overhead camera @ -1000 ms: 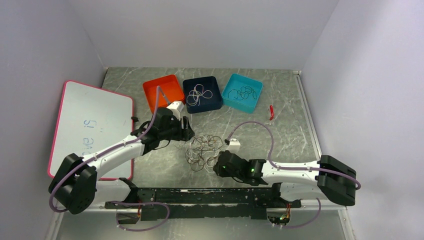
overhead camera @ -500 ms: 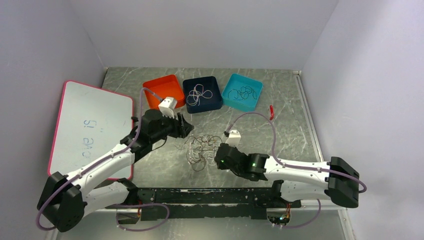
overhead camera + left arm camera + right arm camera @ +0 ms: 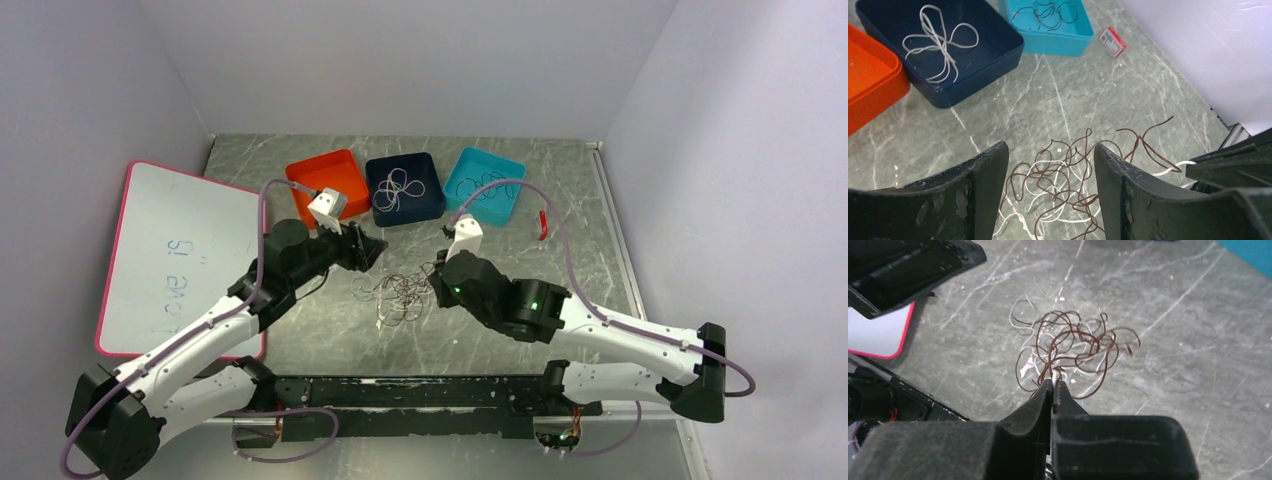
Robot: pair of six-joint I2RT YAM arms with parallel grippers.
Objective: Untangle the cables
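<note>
Pinching white cable (image 3: 1054,373), right gripper (image 3: 1053,383) at tangle (image 3: 1073,342) edge, left gripper (image 3: 1049,150) agape

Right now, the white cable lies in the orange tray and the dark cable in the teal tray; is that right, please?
No: the white cable lies in the navy tray, as the left wrist view shows; the dark cable is in the teal tray.

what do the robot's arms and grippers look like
Both arms are alike: the left arm and right arm have white links, bulky black joints and black bases. A thin lilac hose runs along each. Each wrist carries a small white camera block. The left gripper and right gripper have two matte black fingers. Small green lights glow on the right arm.
</note>
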